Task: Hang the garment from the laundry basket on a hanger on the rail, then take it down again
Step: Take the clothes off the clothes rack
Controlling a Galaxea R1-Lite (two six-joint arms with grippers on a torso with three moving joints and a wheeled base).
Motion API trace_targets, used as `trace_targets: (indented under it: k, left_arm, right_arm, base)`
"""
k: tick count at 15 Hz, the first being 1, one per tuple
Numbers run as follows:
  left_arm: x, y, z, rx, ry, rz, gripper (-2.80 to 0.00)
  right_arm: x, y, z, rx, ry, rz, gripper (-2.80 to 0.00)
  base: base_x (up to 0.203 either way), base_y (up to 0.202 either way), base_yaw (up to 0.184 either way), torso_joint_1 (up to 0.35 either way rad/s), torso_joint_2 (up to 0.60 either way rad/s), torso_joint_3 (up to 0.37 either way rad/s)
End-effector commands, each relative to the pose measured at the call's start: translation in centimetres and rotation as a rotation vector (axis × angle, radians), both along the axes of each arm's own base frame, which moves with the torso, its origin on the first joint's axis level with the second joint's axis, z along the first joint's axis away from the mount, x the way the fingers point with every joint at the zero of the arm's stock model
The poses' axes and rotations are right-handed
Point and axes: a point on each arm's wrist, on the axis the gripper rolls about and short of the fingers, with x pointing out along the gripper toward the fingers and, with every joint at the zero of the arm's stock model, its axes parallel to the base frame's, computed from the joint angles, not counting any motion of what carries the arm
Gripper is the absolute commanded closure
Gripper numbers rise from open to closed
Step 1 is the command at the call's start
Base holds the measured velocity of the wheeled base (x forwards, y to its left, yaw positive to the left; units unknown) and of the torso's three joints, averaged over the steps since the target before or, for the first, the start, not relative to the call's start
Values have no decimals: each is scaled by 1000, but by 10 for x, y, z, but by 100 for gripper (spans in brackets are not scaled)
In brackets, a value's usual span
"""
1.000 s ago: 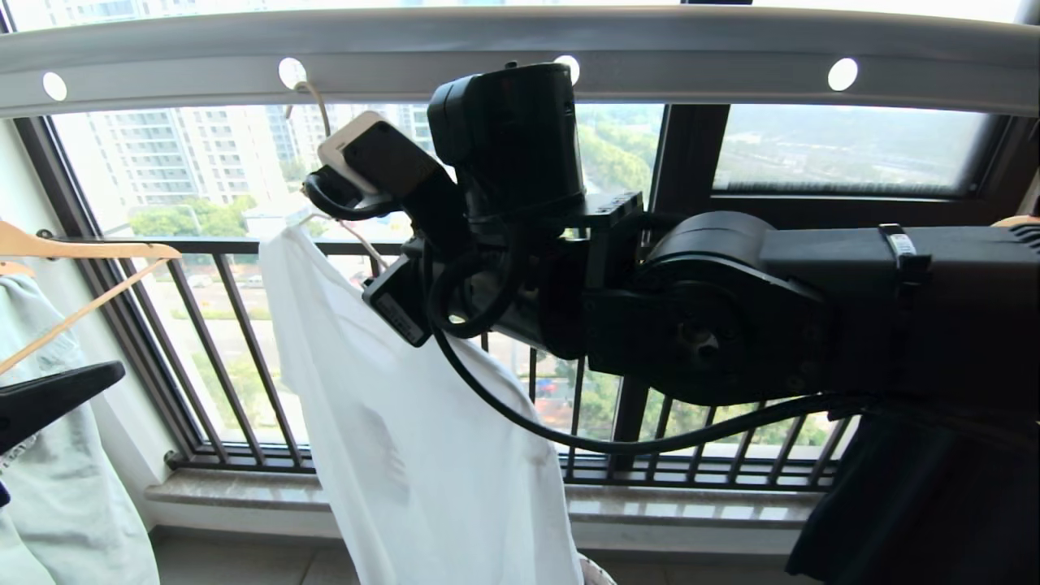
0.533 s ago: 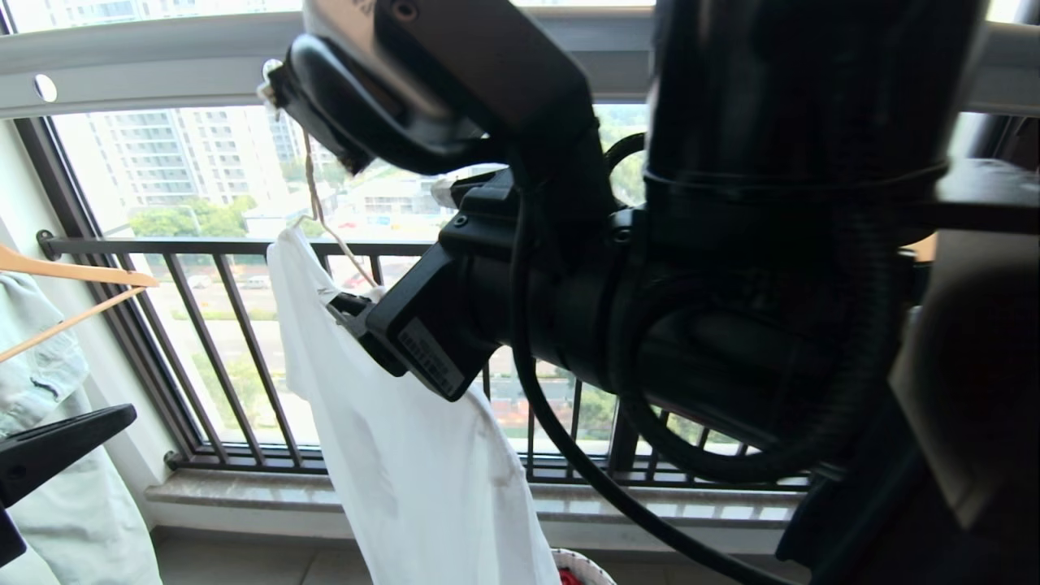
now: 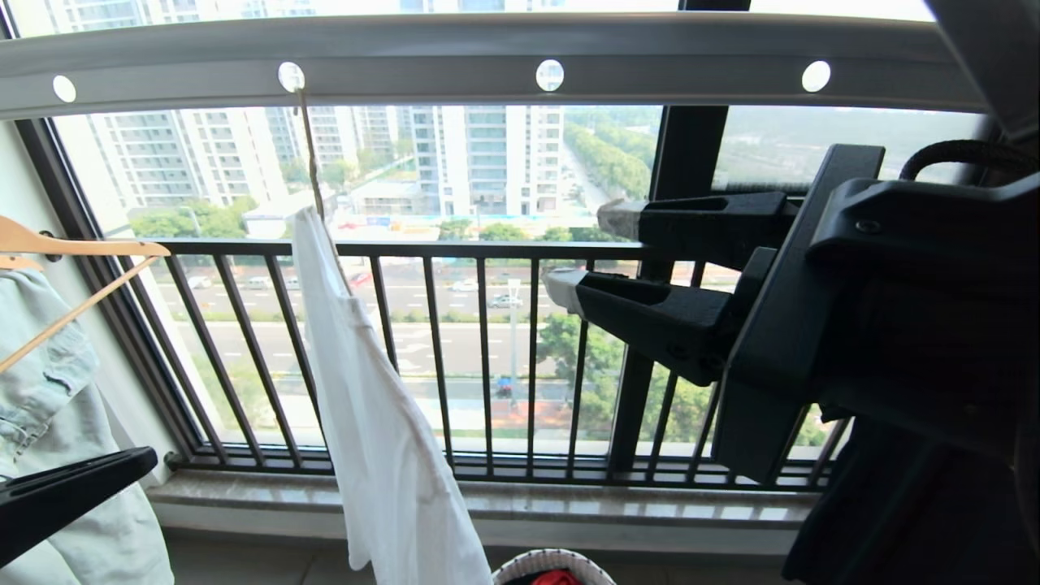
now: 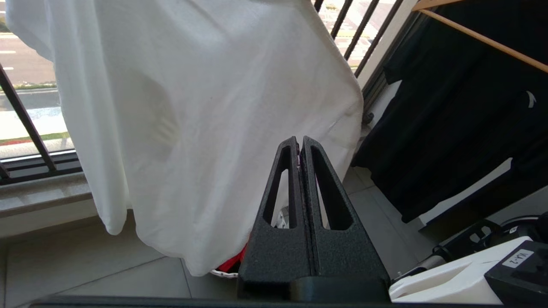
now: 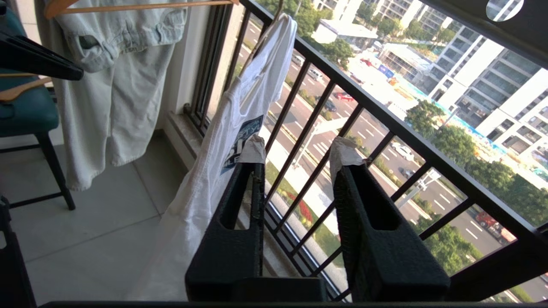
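Observation:
The white garment (image 3: 366, 390) hangs edge-on from the thin cream hanger (image 3: 307, 146), whose hook sits in a hole of the grey rail (image 3: 455, 57). Its blue chest graphic shows on the garment (image 5: 239, 128) in the right wrist view. My right gripper (image 3: 581, 253) is open and empty, level with the window bars and well to the right of the garment. My left gripper (image 4: 299, 141) is shut and empty, low at the left, close to the garment's hem (image 4: 192, 107). The laundry basket (image 3: 520, 567) stands on the floor under the garment.
A pair of pale denim trousers (image 3: 49, 406) hangs on a wooden hanger (image 3: 81, 248) at the left. Black clothes (image 4: 462, 128) hang at the right. A red garment (image 3: 556, 578) lies in the basket. Black window bars (image 3: 487, 357) and a stone sill (image 3: 650, 508) stand behind. A teal chair (image 5: 25, 111) stands nearby.
My right arm has drawn back from the hanger's hook to the right, its gripper empty. The garment hangs free and has turned edge-on. My left gripper has sunk a little.

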Motion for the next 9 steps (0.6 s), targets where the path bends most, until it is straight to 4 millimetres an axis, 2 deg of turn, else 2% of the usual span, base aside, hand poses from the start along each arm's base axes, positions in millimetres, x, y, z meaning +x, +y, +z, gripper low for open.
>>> trace_targets:
  k: [1,5,9]
  left_arm:
    - [-26,0,7,-11,-76,-55,0]
    - [-56,4,13,-21,-163,-67,0]
    - [-74,6,0,-39,-198,-61,0]
  right_arm:
    - [14,2,-16,-16,63,-48,0]
    - [42,42,-55,-40,166,-64,0]
    - [56,74,-89,-66,207,-58,0]
  base:
    - [0,0,0,0,0,0]
    - [0,0,0,0,0,0]
    - [0,0,0,0,0,0]
